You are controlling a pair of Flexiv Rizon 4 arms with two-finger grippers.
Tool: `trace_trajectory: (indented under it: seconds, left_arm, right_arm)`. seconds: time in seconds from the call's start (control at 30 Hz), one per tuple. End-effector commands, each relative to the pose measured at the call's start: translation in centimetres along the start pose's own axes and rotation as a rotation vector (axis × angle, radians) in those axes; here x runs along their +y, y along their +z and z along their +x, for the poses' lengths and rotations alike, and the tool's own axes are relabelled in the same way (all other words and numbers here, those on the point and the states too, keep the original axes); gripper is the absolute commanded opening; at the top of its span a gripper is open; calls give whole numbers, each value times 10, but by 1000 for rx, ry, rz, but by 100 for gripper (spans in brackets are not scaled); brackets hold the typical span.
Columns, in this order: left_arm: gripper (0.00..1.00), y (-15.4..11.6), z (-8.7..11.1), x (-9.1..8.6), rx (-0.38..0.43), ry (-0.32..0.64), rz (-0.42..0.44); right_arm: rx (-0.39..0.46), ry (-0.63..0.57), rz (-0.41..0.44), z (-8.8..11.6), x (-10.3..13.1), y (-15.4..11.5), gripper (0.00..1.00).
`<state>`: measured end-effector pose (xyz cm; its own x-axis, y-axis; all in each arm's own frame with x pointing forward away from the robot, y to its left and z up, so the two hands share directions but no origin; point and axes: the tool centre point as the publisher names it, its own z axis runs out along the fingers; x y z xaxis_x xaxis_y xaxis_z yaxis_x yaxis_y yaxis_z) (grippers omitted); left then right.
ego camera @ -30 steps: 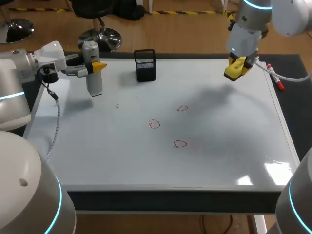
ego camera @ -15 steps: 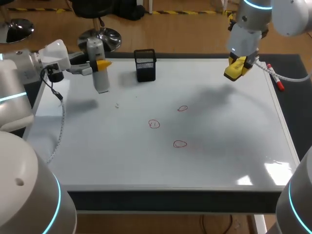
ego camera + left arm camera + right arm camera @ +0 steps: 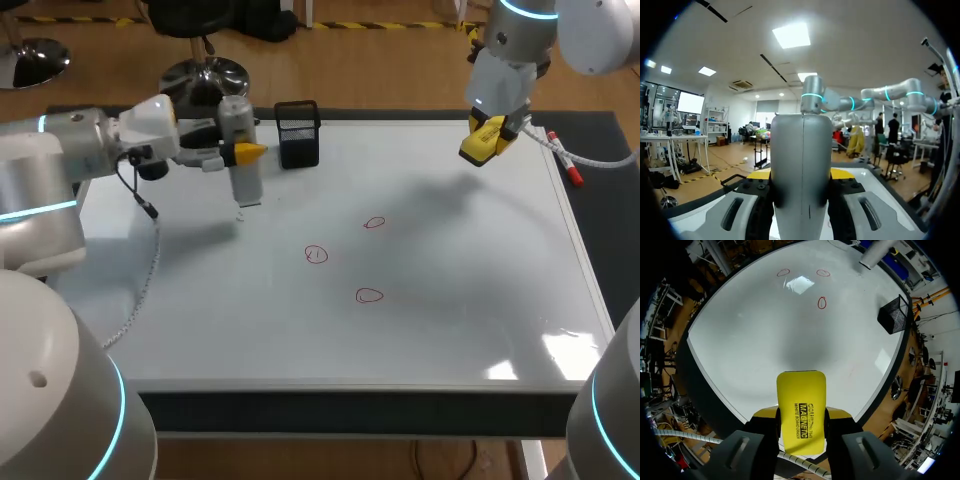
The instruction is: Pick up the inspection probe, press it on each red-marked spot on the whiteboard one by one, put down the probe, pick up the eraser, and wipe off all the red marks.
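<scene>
My left gripper (image 3: 238, 153) is shut on the grey cylindrical inspection probe (image 3: 240, 150), held upright above the whiteboard's (image 3: 300, 340) back left part, just left of the black mesh holder. In the left wrist view the probe (image 3: 801, 170) stands clamped between the fingers (image 3: 757, 182). My right gripper (image 3: 487, 135) is shut on the yellow eraser (image 3: 481, 140), hovering over the board's back right corner; in its wrist view the eraser (image 3: 801, 411) sits between the fingers. Three red circle marks (image 3: 374, 223) (image 3: 316, 255) (image 3: 369, 295) lie mid-board, also as red marks (image 3: 822, 302) in the right wrist view.
A black mesh holder (image 3: 298, 132) stands at the board's back edge, and shows as the mesh holder (image 3: 896, 314) in the right wrist view. A red marker pen (image 3: 565, 160) lies just off the board's right edge on the dark mat.
My left arm has carried the probe to the right along the back of the board, from the far left to beside the mesh holder. The right arm has not moved.
</scene>
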<state>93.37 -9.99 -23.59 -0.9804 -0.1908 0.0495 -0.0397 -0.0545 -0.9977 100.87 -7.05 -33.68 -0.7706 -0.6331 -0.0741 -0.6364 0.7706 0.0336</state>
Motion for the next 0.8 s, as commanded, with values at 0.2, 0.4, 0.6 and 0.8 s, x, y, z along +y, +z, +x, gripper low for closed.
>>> trace_trajectory:
  seconds: [0.2,0.4,0.6,0.8]
  left_arm:
    - [0,21,13,6,85,-14,-1]
    - [0,29,27,13,118,-28,10]
    - [0,38,39,17,158,-34,33]
    - [0,54,53,19,214,-47,43]
  right_arm:
    - [2,-1,3,0,0,-1,0]
    - [2,-1,3,0,0,-1,0]
    - [2,-1,3,0,0,-1,0]
    - [2,-1,3,0,0,-1,0]
